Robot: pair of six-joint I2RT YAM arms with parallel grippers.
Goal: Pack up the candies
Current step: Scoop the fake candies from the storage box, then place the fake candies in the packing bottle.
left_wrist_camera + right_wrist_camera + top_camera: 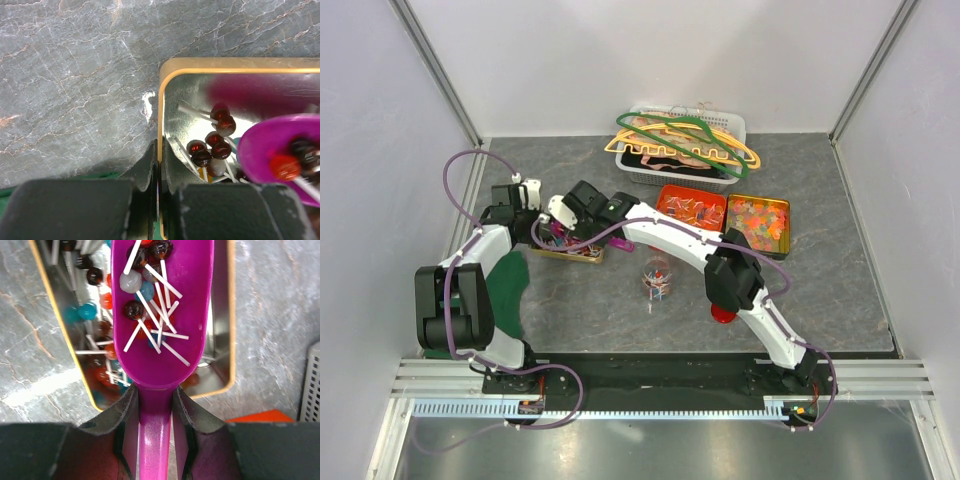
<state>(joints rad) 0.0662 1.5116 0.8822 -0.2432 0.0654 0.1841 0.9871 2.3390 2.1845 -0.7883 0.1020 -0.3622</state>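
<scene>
While the scoop [196, 300] hangs over the tin [225, 64] with a batch of candies [134, 282] on white sticks in its bowl, packing is judged to be at an early stage. The jar [657, 278] near the table's middle holds only a few, and many lie in the tin toward the table's left edge.

The left hand [159, 160] is clamped on the tin's rim, one finger inside and one outside. The right hand [156, 407] is closed on the scoop handle.

Only the top view shows the jar. Both wrist views show the scoop's load. Only the left wrist view shows the rim pinch.
</scene>
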